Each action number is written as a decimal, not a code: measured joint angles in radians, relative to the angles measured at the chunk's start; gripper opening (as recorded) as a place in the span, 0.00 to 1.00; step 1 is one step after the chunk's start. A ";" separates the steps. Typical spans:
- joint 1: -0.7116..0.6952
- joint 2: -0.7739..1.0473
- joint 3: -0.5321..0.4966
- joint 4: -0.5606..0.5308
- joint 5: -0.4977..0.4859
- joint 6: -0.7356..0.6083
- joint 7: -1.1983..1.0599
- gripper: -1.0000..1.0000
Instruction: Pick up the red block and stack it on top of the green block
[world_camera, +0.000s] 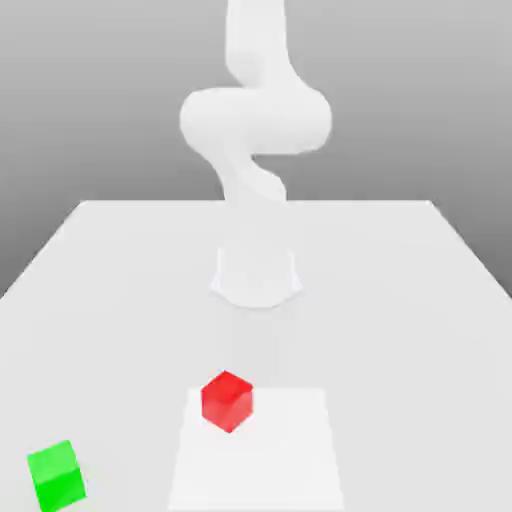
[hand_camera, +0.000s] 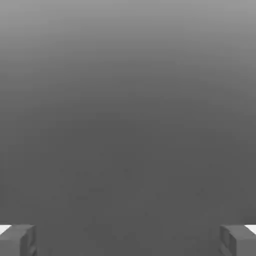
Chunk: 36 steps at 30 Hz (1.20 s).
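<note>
Nearest the camera in the exterior view, green block (world_camera: 55, 475) sits on the white table (world_camera: 400, 300), off toward that view's left of the red block (world_camera: 227, 400), well apart from it. Beyond the red block stands the arm's base (world_camera: 256, 275), w/ arm curling up behind. Gripper (hand_camera: 128, 240) is spread wide, fingertips (hand_camera: 17, 239) far apart, holding nothing.

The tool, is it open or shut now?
Open: in the hand view the tool has its two fingertips far apart, nothing between them.

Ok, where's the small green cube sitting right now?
In the exterior view, the small bright-green cube rests on the white table at the lower left corner, apart from the small bright-red cube, which lies to its upper right.
</note>
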<state>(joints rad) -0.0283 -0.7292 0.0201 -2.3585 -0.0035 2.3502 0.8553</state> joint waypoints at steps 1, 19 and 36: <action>-0.013 0.035 0.009 -0.028 -0.002 0.024 0.027 0.50; -0.177 0.712 0.078 -0.490 0.007 0.493 0.471 0.50; -0.138 0.812 0.033 -0.485 -0.015 0.578 0.496 0.00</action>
<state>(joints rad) -0.1664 0.0825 0.0528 -2.8435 -0.0182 2.9286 1.3510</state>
